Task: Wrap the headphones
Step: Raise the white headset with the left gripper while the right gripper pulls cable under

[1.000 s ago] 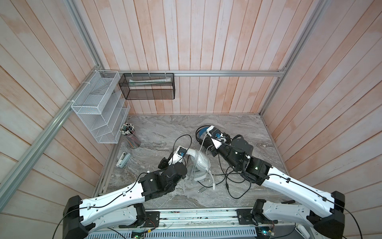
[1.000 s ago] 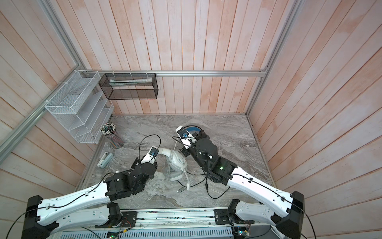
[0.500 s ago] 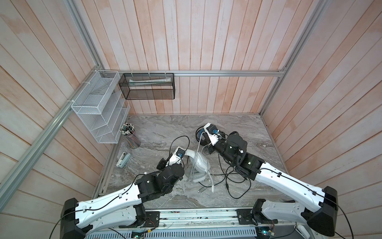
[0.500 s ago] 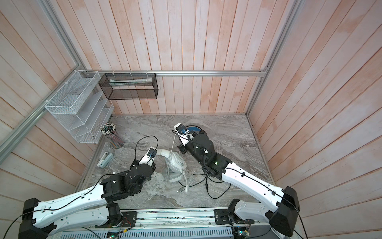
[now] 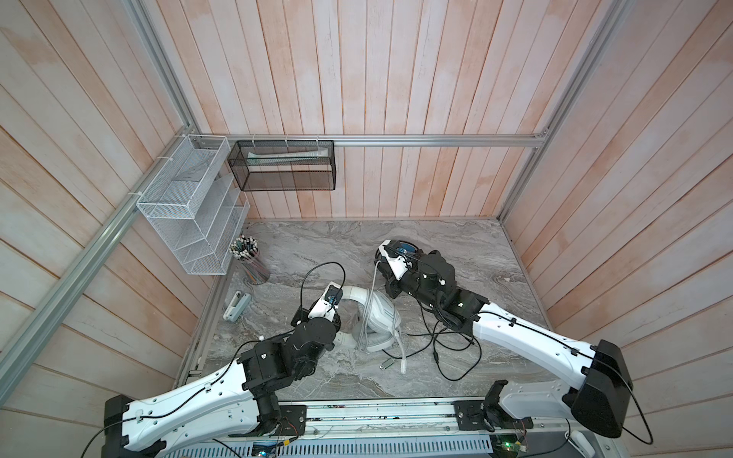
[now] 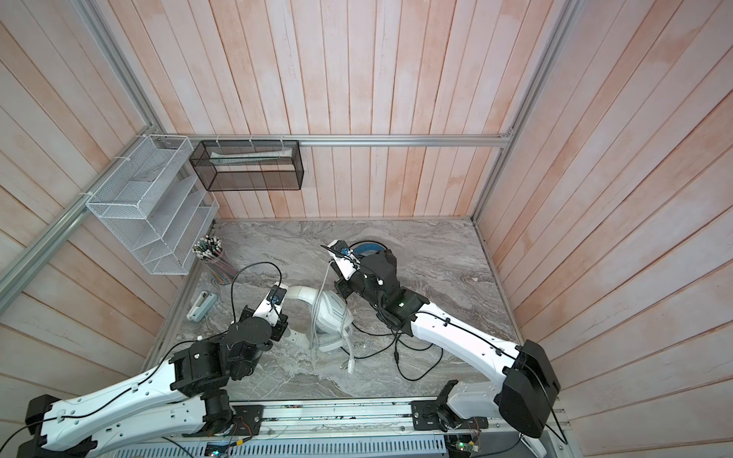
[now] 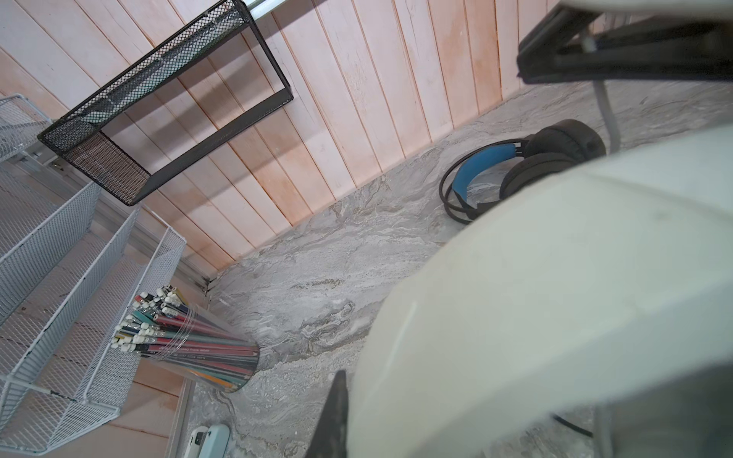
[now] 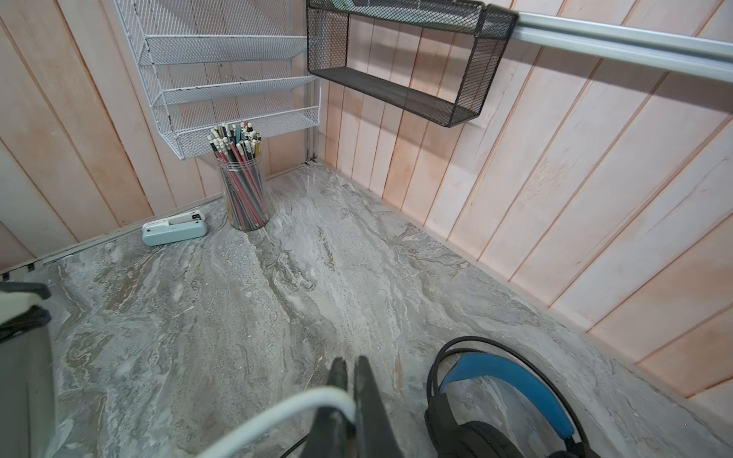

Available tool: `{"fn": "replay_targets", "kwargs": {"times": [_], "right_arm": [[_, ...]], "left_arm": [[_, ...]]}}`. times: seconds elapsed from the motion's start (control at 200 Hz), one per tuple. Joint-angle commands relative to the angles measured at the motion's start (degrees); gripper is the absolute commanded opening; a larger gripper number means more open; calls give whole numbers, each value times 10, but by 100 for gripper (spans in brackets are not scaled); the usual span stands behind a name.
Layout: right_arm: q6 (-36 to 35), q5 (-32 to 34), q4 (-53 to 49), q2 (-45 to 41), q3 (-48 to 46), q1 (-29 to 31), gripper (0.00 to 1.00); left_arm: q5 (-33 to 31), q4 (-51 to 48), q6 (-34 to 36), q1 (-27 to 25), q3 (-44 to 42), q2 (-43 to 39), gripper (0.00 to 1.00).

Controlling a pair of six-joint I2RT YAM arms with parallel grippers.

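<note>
Right fingers pinch one cable; one white headset, one black headset.

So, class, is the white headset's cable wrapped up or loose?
Loose: white cable drapes across the white headset, end hanging in the air.

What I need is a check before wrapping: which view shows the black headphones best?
The left wrist view: the black headphones show their blue headband and both ear cups. The right wrist view cuts the cups off at its edge; in both top views the right arm hides most of them.
</note>
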Motion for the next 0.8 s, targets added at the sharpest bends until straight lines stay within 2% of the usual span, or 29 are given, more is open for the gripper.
{"fn": "replay_targets", "kwargs": {"times": [0.0,0.22,0.43,0.66,0.795], "right_arm": [[27,0,16,10,1,-12,4],[34,0,26,6,-18,-15,17],[46,-27,33,4,-21,-21,27],[57,-37,40,0,-35,-24,34],[73,-53,51,5,-50,-25,35]], "left_arm": [[38,22,-24,-7,47,-15,0],[65,-29,-99,-7,121,-23,0],[111,-61,-138,-7,189,-28,0],[125,-87,-160,-7,234,-29,0],[131,-87,-176,-7,263,-29,0]]}}
